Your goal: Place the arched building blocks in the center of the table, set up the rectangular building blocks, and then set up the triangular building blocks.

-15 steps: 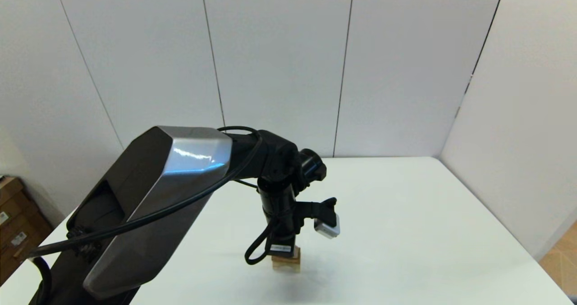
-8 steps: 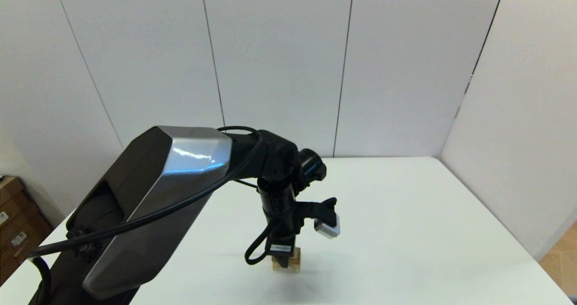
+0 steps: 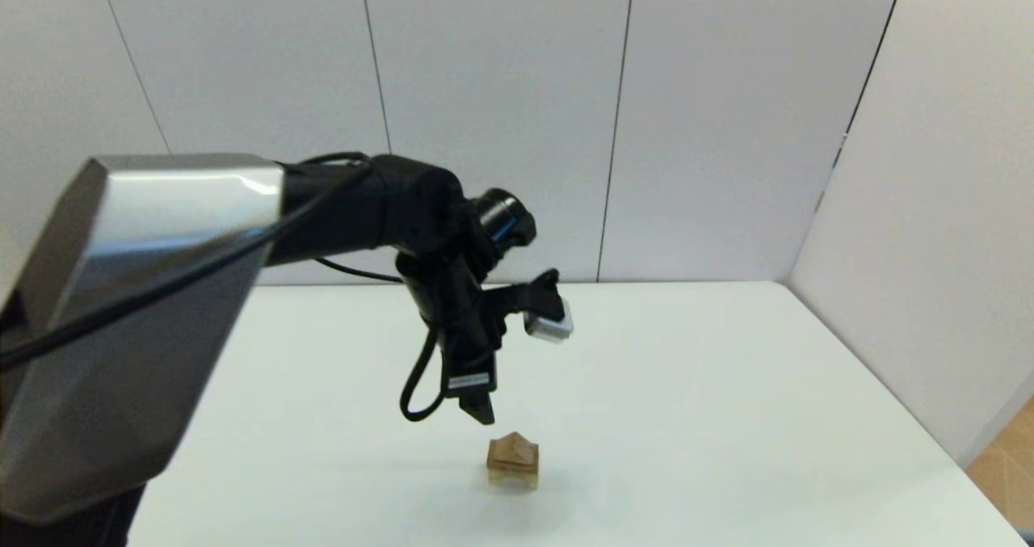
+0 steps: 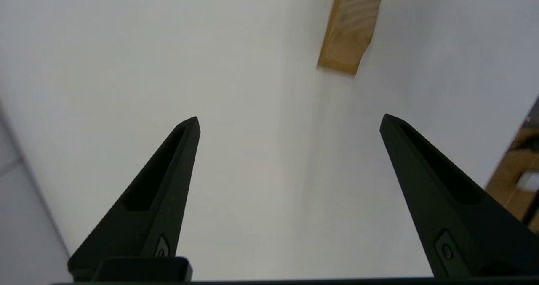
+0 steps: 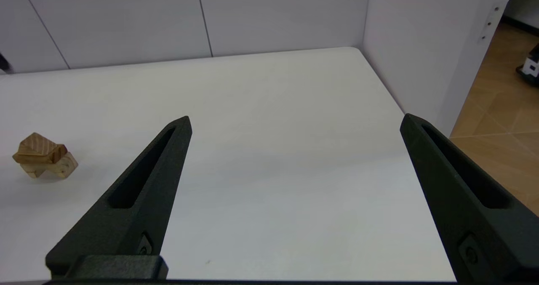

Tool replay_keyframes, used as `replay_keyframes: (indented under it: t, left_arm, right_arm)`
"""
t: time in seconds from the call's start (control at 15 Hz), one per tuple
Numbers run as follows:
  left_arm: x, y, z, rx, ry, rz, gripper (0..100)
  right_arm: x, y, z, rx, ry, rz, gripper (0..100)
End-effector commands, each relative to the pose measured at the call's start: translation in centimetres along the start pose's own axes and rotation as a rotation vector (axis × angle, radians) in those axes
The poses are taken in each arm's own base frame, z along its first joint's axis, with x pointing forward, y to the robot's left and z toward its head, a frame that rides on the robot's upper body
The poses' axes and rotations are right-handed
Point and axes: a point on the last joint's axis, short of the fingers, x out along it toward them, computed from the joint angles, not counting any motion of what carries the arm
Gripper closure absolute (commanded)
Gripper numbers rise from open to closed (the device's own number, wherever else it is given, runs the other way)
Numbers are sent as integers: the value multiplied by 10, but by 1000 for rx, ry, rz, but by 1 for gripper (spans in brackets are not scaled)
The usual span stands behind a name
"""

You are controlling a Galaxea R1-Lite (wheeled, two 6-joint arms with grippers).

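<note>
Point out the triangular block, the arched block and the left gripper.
triangular block (image 3: 514, 448): head view, its ridge.
arched block (image 5: 63, 167): right wrist view, a leg.
left gripper (image 3: 481, 410): head view, fingertips above the stack.

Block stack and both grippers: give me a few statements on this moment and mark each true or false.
1. The triangular block sits on top of the stack. True.
2. The left gripper is clamped on the triangular block. False: it hangs above the stack, open and holding nothing.
3. The arched block is at the bottom, on the table. True.
4. The right gripper holds the rectangular block. False: it is open and empty, away from the stack.
5. The rectangular block lies alone beside the stack. False: it is inside the stack.
</note>
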Motion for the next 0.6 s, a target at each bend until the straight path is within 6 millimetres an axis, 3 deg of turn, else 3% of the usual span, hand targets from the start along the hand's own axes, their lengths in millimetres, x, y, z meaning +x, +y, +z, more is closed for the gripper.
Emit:
replay_keyframes:
  t: [0.07, 0.2, 0.33, 0.47, 0.6]
  left_arm:
    - [-155, -19, -72, -317, -131, 249, 0]
    - [-209, -43, -110, -476, -164, 405, 0]
    - [-247, -81, -145, -581, -151, 559, 0]
    - [-274, -131, -178, -680, -140, 697, 0]
    - [-283, -179, -198, -744, -144, 779, 0]
  right_arm:
    - [0, 0, 0, 0, -1, 0, 0]
    - [0, 0, 0, 0, -1, 0, 0]
    - [0, 0, 0, 0, -1, 0, 0]
    - [0, 0, 0, 0, -1, 0, 0]
    - [0, 0, 0, 0, -1, 0, 0]
